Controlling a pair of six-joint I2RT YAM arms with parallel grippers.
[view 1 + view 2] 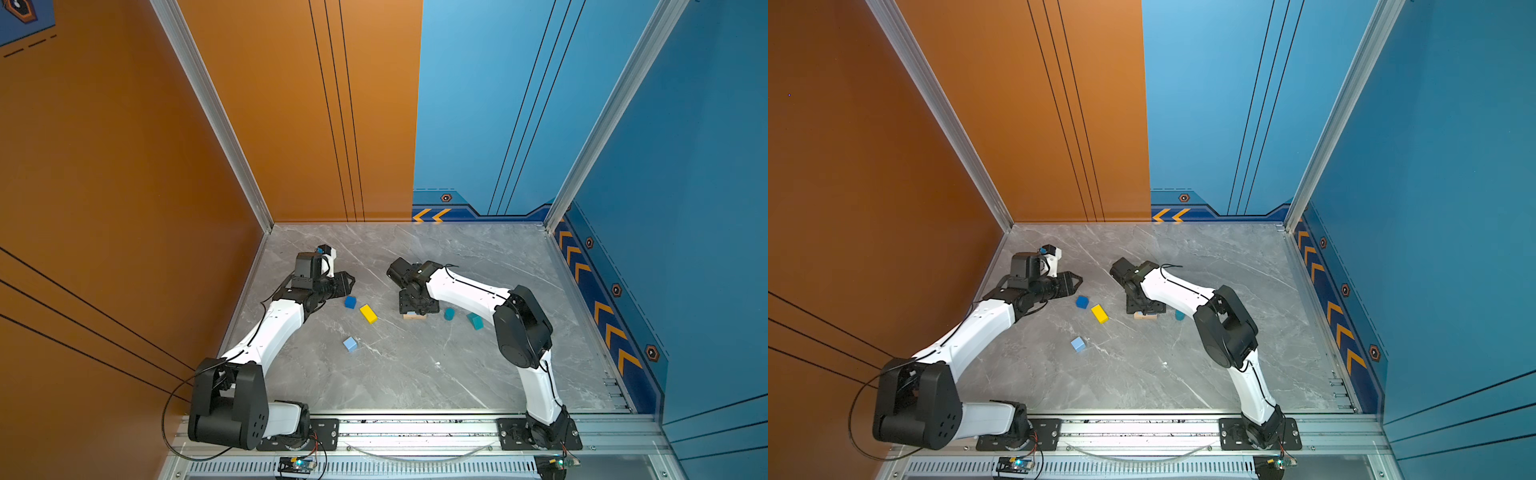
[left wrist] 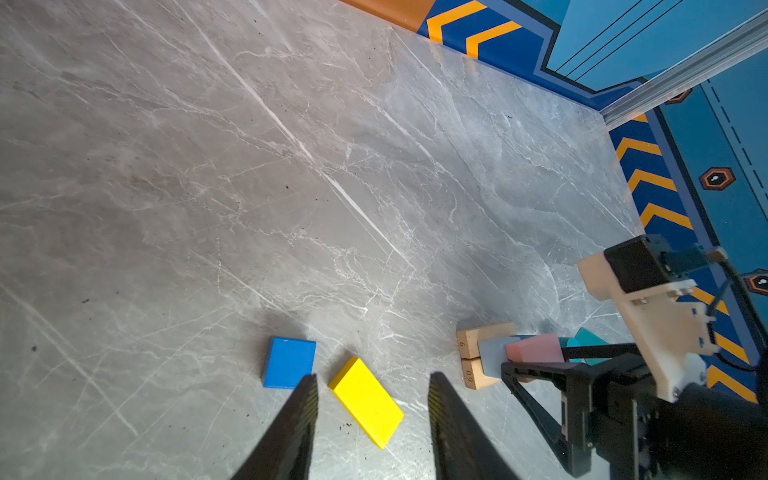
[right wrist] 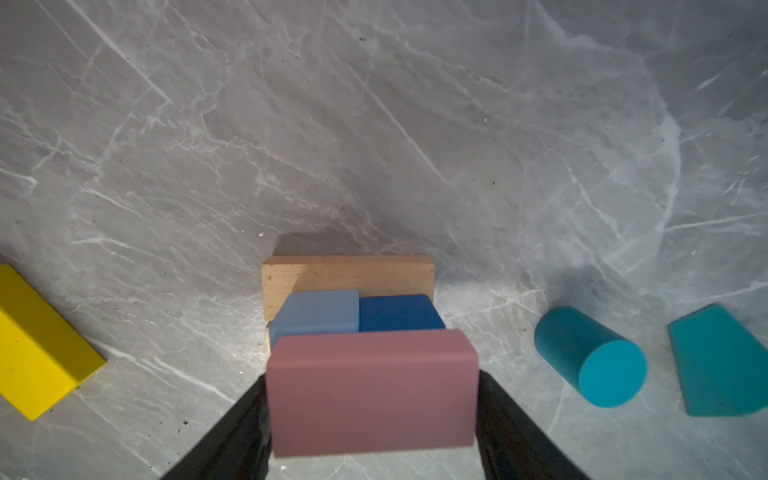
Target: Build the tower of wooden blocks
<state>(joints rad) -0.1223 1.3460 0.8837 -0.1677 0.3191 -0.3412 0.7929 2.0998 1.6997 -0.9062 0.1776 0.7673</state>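
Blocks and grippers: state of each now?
tan planks: flat base.
stacked blue cubes: side by side on planks.
pink slab: gripped, near stacked blue cubes.
right gripper: shut on pink slab.
left gripper: open, empty.
yellow bar: lying loose.
teal cylinder: standing upright.
teal prism: lying loose.

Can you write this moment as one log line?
right jaws: gripping pink slab | slab: over two blue cubes on tan plank | left jaws: open, empty

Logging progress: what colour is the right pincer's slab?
Pink; the slab shows best in the right wrist view.
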